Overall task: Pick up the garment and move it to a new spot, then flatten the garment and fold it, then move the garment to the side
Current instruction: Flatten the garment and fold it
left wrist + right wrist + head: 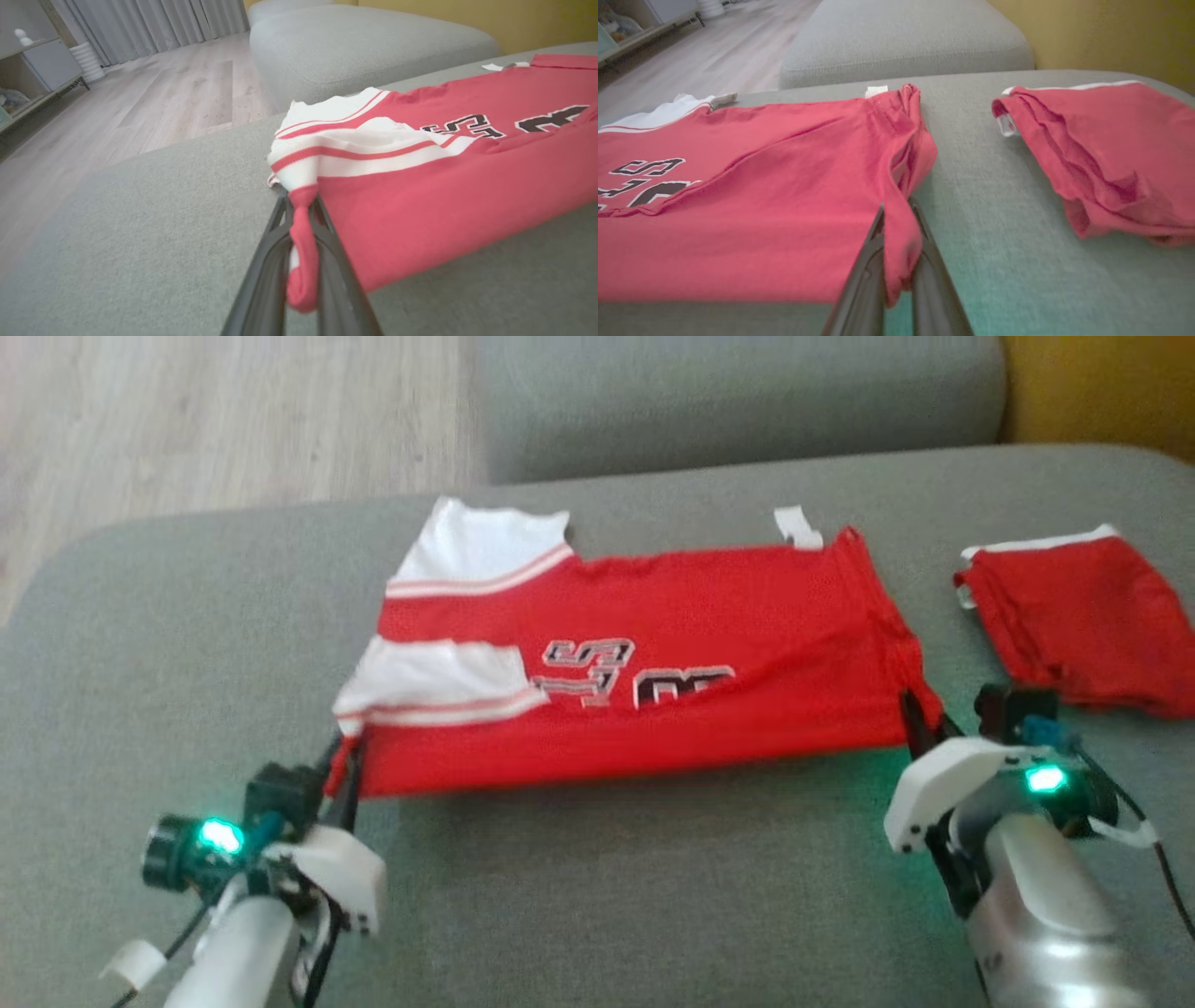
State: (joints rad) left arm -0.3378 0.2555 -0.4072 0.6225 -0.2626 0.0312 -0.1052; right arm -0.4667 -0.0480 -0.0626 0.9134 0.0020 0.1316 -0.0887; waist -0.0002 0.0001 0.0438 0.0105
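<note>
Black fingers (pixel 336 280) of the left gripper (pixel 347 756) are closed on the near left corner of the red jersey (pixel 653 625), just below its white striped sleeve (pixel 439 677). Those of the right gripper (pixel 920 714) are closed on the near right corner. The near edge is stretched between them, slightly raised. The rest lies on the grey sofa cushion (pixel 607 896). A second red garment (pixel 1083 616) lies apart, to the right.

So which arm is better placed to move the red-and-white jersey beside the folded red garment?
Right, likely: right gripper pinches the red jersey corner nearest the folded red garment; left gripper holds the far end.
</note>
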